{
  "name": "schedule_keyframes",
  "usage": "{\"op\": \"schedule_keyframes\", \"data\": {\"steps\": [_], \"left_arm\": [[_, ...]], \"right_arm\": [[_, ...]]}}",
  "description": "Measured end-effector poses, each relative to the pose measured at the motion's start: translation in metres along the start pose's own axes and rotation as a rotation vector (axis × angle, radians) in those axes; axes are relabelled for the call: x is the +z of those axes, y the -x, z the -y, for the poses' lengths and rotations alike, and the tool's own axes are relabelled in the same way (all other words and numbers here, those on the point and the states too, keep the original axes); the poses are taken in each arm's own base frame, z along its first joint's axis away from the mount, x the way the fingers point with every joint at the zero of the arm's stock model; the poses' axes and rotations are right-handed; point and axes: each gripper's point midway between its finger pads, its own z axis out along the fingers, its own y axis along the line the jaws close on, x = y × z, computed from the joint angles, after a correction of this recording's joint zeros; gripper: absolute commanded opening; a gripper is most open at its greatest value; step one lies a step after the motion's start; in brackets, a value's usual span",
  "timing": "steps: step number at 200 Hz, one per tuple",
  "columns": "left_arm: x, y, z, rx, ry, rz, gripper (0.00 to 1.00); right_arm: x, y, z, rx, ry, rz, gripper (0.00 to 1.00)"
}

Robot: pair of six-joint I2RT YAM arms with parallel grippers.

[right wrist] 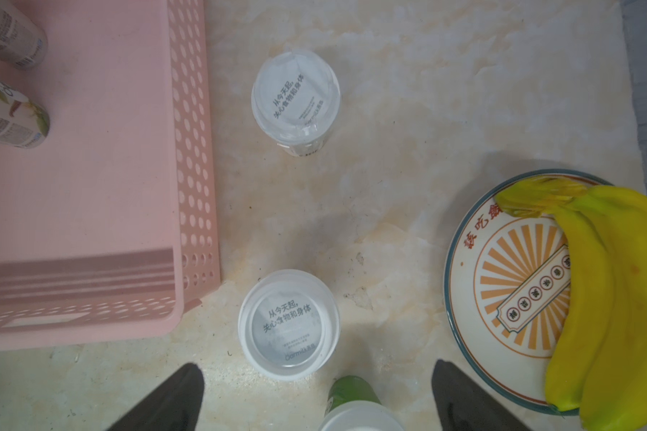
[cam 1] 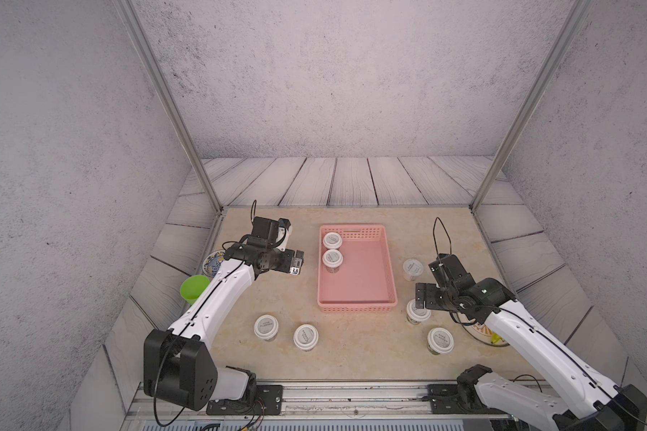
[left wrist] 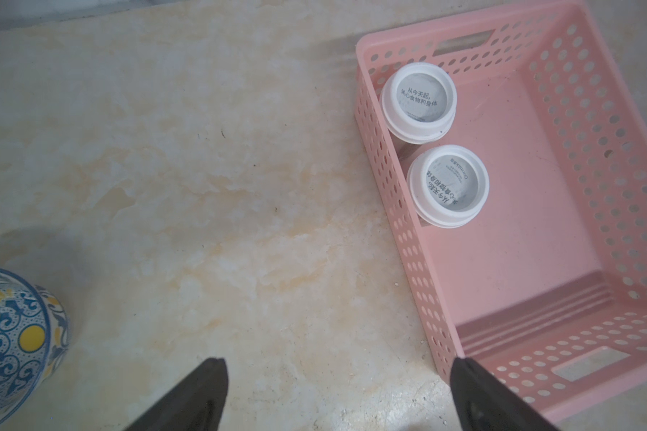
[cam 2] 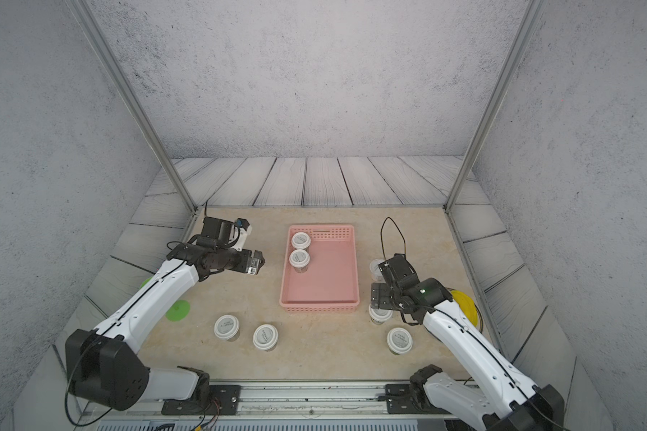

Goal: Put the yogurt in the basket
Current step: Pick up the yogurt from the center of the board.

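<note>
The pink basket [cam 1: 365, 278] [left wrist: 531, 239] lies mid-table and holds two yogurt cups [cam 1: 332, 240] [cam 1: 332, 257] upright at its far left corner. Two yogurt cups [cam 1: 266, 326] [cam 1: 305, 336] stand in front of the basket to the left. Three stand to its right [cam 1: 412, 267] [cam 1: 440, 340], the middle one [cam 1: 418, 310] partly hidden under my right gripper [cam 1: 422, 296]. That gripper [right wrist: 316, 367] hangs open above this cup [right wrist: 289, 324], holding nothing. My left gripper [cam 1: 296, 264] [left wrist: 337, 362] is open and empty over bare table just left of the basket.
A bright green cup [cam 1: 194, 286] and a blue patterned bowl [cam 1: 212, 263] [left wrist: 12, 343] sit under my left arm at the table's left edge. A plate [right wrist: 501, 283] with yellow bananas [right wrist: 613, 298] lies right of the right-hand cups.
</note>
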Motion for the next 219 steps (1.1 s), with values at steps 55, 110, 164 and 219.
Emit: {"op": "schedule_keyframes", "data": {"steps": [55, 110, 164, 219], "left_arm": [[-0.009, 0.009, -0.030, -0.074, 0.039, 0.056, 0.98], [-0.017, 0.009, -0.052, -0.139, 0.060, 0.083, 0.98], [-0.018, 0.007, -0.062, -0.176, 0.062, 0.090, 0.99], [-0.019, 0.007, -0.066, -0.196, 0.057, 0.099, 0.98]], "right_arm": [[0.015, -0.016, 0.000, 0.023, 0.018, -0.056, 1.00], [0.032, -0.024, -0.003, 0.059, 0.052, -0.097, 1.00], [0.043, -0.024, -0.004, 0.095, 0.093, -0.100, 1.00], [0.058, -0.027, -0.007, 0.120, 0.119, -0.137, 0.99]]}}
